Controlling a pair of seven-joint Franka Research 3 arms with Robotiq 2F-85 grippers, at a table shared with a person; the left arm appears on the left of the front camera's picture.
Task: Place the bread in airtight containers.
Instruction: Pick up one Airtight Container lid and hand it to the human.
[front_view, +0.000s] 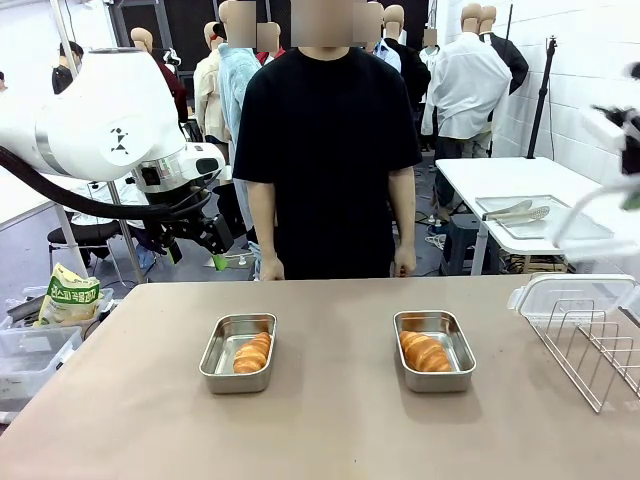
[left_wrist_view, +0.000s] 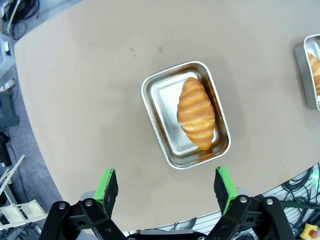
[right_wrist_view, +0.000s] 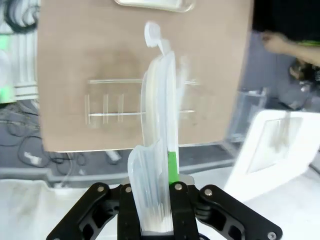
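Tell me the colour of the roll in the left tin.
Golden-brown croissant-shaped roll, paler ridges; best in left wrist view.

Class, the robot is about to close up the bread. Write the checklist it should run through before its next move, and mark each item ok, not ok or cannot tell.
1. The golden-brown croissant roll lies inside the left rectangular stainless-steel tin: ok.
2. The second croissant roll lies inside the right stainless-steel tin: ok.
3. The right hand is shut on the clear plastic lid: ok.
4. The left hand is open and holds nothing: ok.
5. The lid is lined up over a tin: cannot tell, it is blurred.
6. Both tins are sealed: not ok, both are uncovered.
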